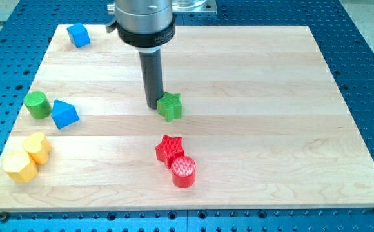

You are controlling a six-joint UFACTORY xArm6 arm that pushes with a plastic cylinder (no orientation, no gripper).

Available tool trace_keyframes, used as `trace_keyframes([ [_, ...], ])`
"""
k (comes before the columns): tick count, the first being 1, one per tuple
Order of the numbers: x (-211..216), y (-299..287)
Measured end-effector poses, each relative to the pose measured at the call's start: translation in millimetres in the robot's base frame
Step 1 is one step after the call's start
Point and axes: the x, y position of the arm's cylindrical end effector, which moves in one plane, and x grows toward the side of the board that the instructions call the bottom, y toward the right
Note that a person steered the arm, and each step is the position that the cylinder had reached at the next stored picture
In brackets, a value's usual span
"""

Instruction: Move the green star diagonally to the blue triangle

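Note:
The green star [170, 106] lies near the middle of the wooden board [251, 71]. My tip [153, 106] rests on the board right at the star's left side, touching it or nearly so. The blue triangle [64, 114] lies far to the view's left, at about the same height as the star, with a green cylinder [37, 104] just left of it.
A blue cube [78, 35] sits at the top left corner. A red star [169, 149] and a red cylinder [183, 171] touch each other below the green star. A yellow heart-like block [38, 147] and a yellow hexagon [20, 167] sit at the bottom left.

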Motion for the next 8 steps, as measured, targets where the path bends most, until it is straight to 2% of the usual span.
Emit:
trace_keyframes([
  [1,-20.0,18.2],
  [2,6.4,34.9],
  [5,108.0,21.1],
  [7,98.4,14.4],
  [8,115.7,10.6],
])
